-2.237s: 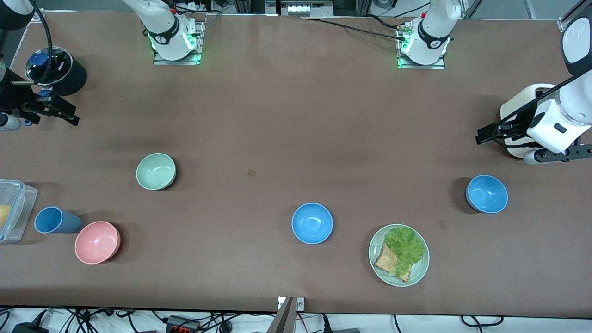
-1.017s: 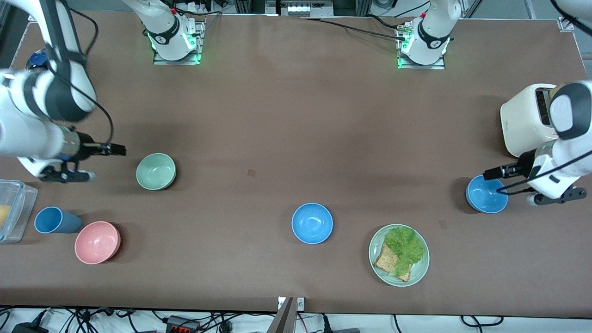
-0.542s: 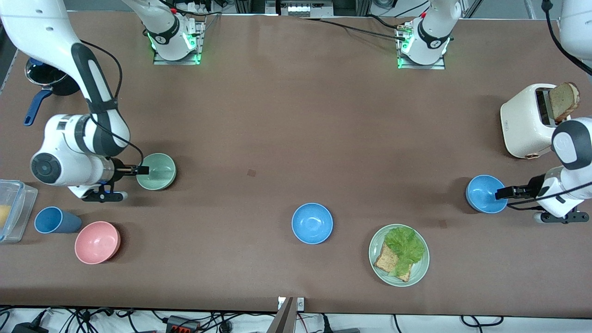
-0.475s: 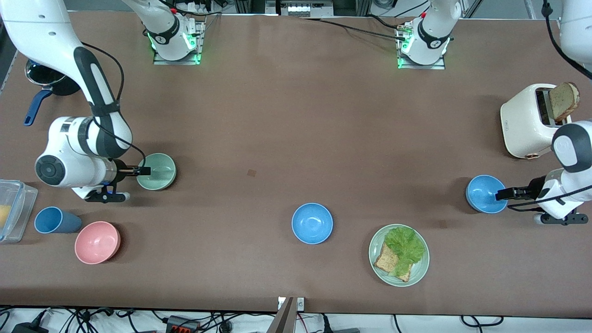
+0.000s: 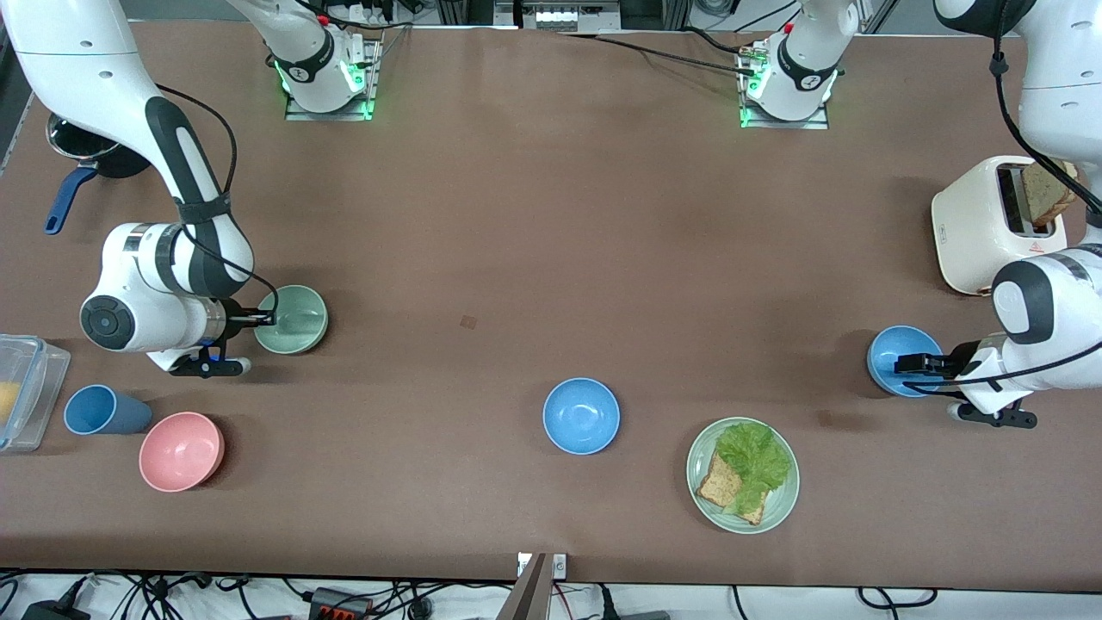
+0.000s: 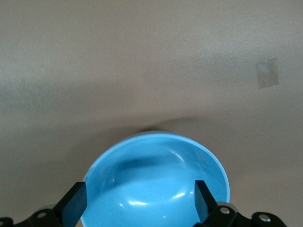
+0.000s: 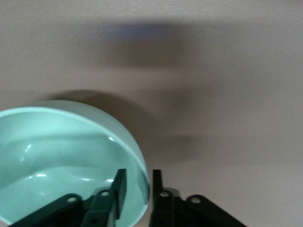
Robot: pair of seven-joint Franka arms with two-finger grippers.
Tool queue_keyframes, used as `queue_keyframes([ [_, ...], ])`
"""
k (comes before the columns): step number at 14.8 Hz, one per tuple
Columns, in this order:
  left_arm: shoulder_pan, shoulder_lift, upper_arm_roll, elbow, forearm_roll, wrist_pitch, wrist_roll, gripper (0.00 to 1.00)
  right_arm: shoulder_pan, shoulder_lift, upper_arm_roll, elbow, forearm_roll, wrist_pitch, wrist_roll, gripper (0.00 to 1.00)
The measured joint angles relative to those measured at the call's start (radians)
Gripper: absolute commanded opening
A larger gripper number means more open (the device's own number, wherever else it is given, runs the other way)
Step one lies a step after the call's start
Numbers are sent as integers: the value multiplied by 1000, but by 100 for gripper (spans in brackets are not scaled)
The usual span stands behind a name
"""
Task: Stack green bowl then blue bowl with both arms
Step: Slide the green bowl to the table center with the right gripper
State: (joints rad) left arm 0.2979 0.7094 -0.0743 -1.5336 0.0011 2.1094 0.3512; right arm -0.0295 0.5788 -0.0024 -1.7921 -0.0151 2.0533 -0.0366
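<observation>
The green bowl stands on the table toward the right arm's end. My right gripper is at its rim. In the right wrist view one finger is inside the green bowl and one outside, and the right gripper is still closing on the wall. A blue bowl stands toward the left arm's end. My left gripper is low over it. In the left wrist view the left gripper is wide open over the blue bowl and does not touch it. A second blue bowl stands at mid-table.
A pale-green plate with toast and lettuce lies near the front edge. A white toaster with bread stands at the left arm's end. A pink bowl, a blue cup, a clear container and a dark pot are at the right arm's end.
Both arms swung in from the table's ends and came down. The right gripper reached the green bowl's rim and began closing on it. The left gripper moved over the blue bowl.
</observation>
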Motion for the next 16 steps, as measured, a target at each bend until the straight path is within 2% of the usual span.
queue_keyframes([
  [4,5,0,2,12,1,0,18,100,7,-25,58,42,0,-88,-3,0],
  [6,20,1,3,12,1,0,60,98,15,-38,126,73,1,-147,-1,0],
  [8,35,5,4,12,1,0,90,90,29,-42,226,103,1,-173,9,0],
  [10,48,8,4,12,1,0,90,86,67,-43,305,117,1,-174,71,0],
  [13,63,15,5,11,1,-5,57,86,184,-41,338,134,1,-169,230,0],
  [14,66,18,5,10,1,-5,49,81,231,-37,339,136,4,-150,291,0],
  [15,69,22,5,9,1,-5,45,60,280,-30,341,137,11,-121,357,0],
  [16,72,26,5,8,1,-5,44,53,328,-19,341,137,17,-96,418,0],
])
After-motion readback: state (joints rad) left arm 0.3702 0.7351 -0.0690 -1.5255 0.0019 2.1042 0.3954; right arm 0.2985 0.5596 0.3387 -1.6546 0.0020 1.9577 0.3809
